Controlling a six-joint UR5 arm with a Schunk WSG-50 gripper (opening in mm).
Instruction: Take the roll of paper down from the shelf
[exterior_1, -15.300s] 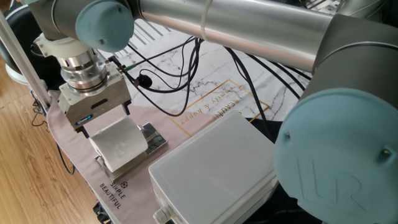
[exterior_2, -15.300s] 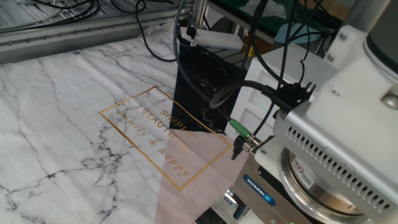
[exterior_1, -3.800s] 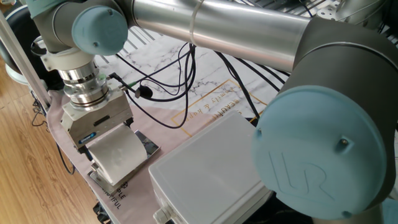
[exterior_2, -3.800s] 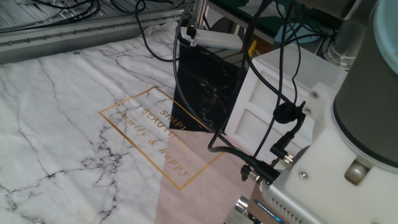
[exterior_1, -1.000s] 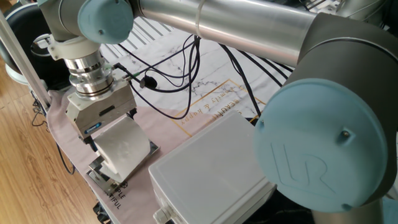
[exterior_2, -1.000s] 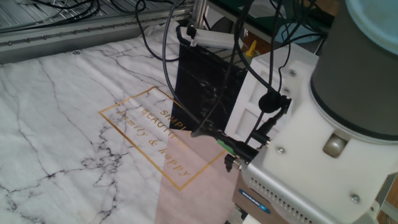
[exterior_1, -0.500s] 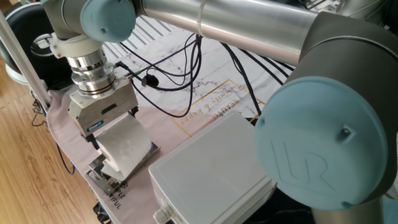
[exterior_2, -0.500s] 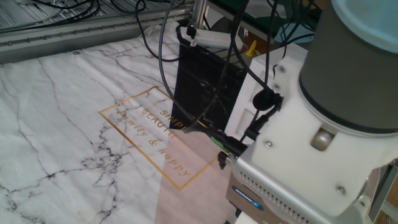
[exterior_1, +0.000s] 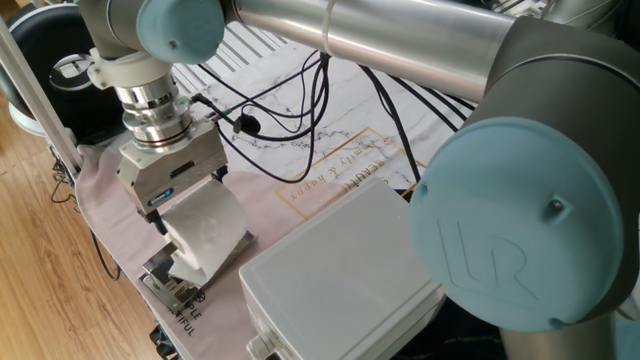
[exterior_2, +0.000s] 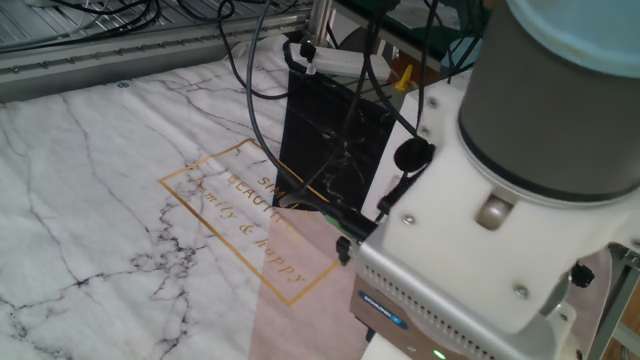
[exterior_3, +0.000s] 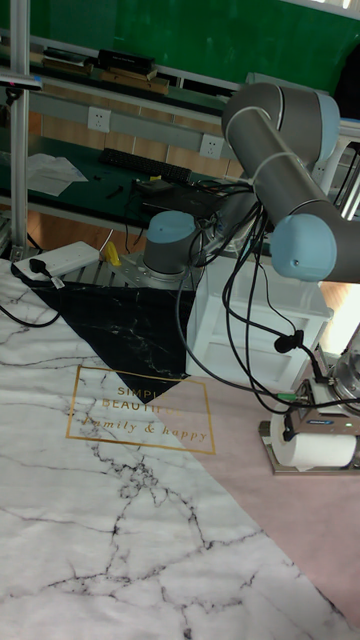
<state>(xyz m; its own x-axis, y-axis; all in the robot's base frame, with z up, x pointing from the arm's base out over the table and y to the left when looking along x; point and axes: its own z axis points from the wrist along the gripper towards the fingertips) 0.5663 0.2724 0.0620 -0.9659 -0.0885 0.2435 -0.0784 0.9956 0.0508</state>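
The roll of paper (exterior_1: 207, 229), white and soft, hangs tilted between the fingers of my gripper (exterior_1: 193, 203), which is shut on it. It is lifted just above the shelf (exterior_1: 165, 279), a small chrome rack at the front left corner of the pink cloth. In the tall fixed view the roll of paper (exterior_3: 316, 453) lies sideways under the gripper (exterior_3: 320, 438), with the shelf (exterior_3: 273, 452) behind and below it. In the other fixed view the gripper's grey body fills the lower right and hides both the roll and the shelf.
A big white plastic box (exterior_1: 340, 275) stands right of the shelf, close to the roll. Black cables (exterior_1: 285, 110) trail from the wrist over the marble-print cloth (exterior_2: 120, 180). The table edge and wooden floor (exterior_1: 50, 290) lie to the left.
The gripper has come down a little, shifted slightly right and shut on the roll, which now hangs tilted over the chrome rack, more of which is uncovered.
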